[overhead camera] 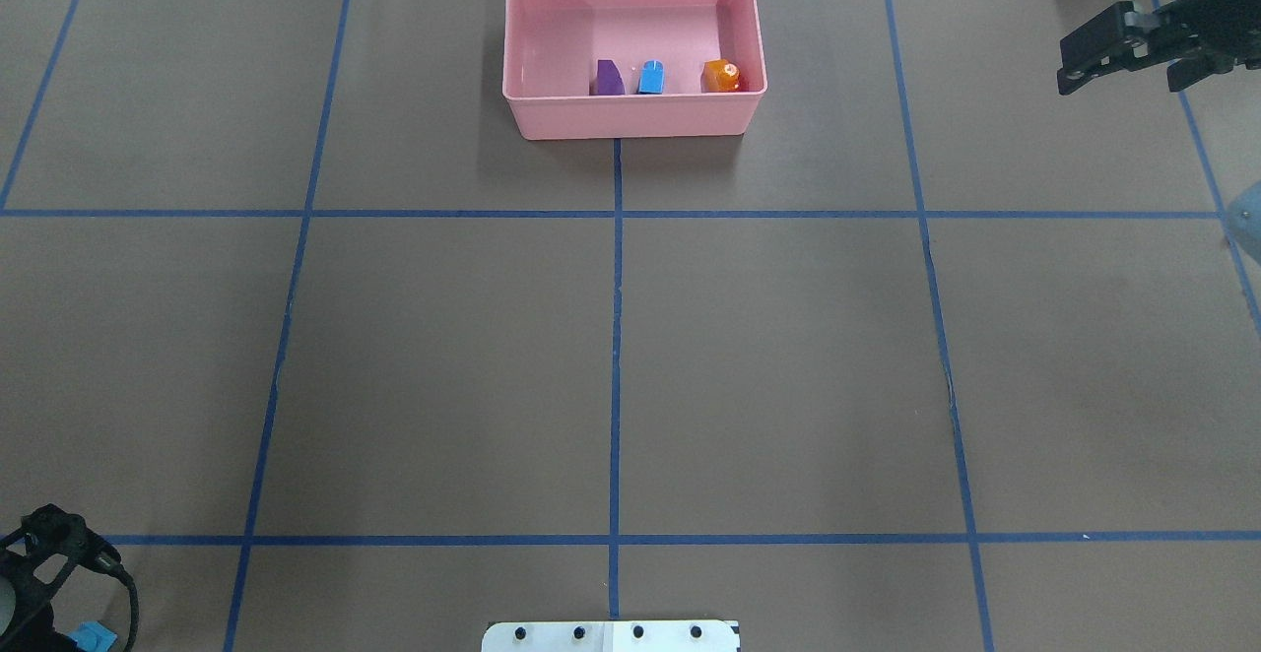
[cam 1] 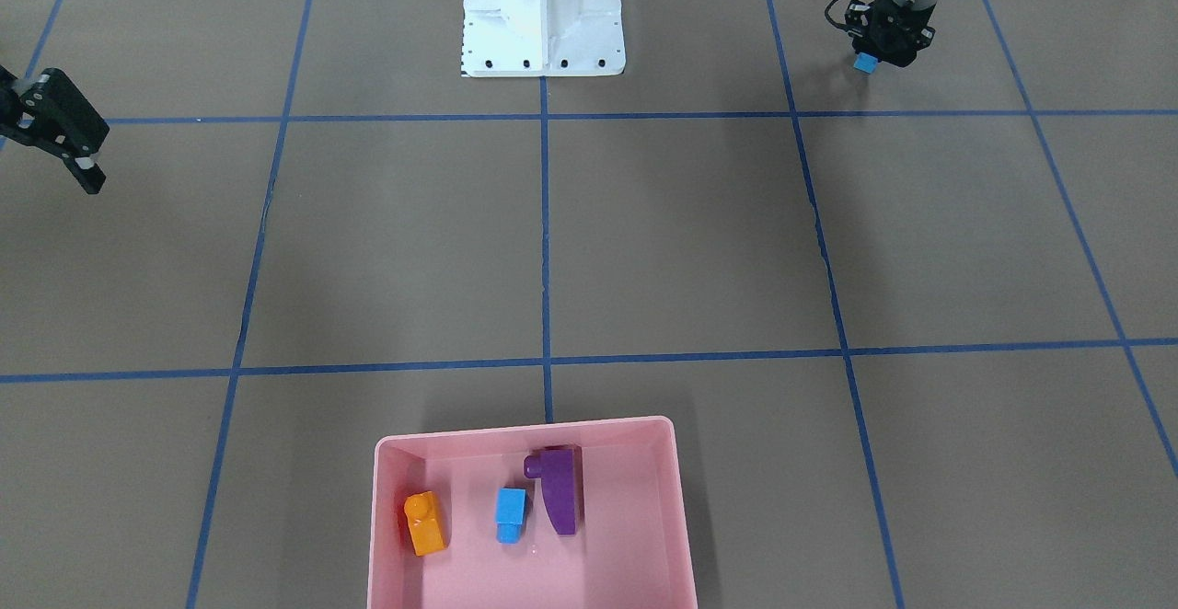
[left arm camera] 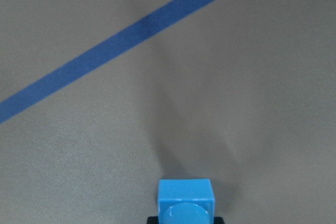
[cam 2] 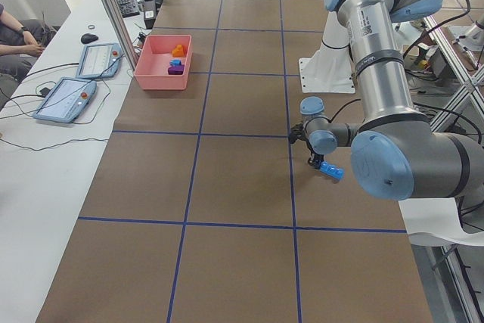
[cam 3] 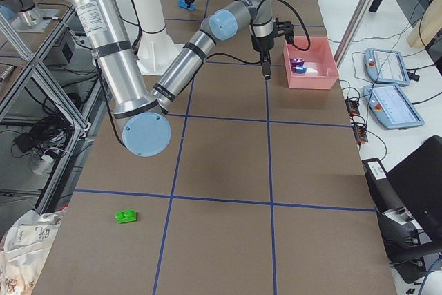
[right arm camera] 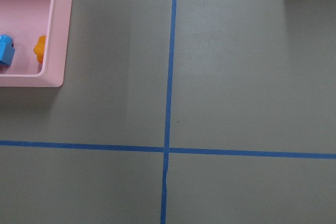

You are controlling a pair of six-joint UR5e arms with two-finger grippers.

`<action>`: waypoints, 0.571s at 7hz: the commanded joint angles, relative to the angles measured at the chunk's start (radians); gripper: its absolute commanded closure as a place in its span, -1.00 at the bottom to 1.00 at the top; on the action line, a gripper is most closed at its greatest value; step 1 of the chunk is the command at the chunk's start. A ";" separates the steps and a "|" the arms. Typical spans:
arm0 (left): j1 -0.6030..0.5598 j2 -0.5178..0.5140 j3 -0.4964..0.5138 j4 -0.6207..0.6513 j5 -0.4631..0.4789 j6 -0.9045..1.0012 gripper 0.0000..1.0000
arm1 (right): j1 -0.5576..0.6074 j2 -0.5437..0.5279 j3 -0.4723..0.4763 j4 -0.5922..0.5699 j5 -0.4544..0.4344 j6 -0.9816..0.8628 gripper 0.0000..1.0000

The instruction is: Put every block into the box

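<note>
Long blue block: held between left fingers; low over surface; contact not discernible
Left fingers: clenched on long blue block
Right fingers: spread; empty; well apart from box
Box: holds orange block; small blue block; purple block
Green block: on surface; well apart from box

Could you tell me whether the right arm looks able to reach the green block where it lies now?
Probably yes. The green block lies alone on the bare table at the robot's right end, and the right gripper is empty, though far from it.
</note>
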 commanded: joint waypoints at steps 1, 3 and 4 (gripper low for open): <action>-0.036 0.005 -0.081 0.003 -0.009 0.001 1.00 | 0.001 -0.002 0.001 0.002 0.001 -0.002 -0.98; -0.196 -0.104 -0.126 0.003 -0.009 -0.005 1.00 | 0.006 -0.018 0.002 0.000 0.001 -0.060 -0.99; -0.265 -0.206 -0.115 0.017 -0.009 -0.007 1.00 | 0.009 -0.020 0.007 0.002 0.001 -0.066 -0.99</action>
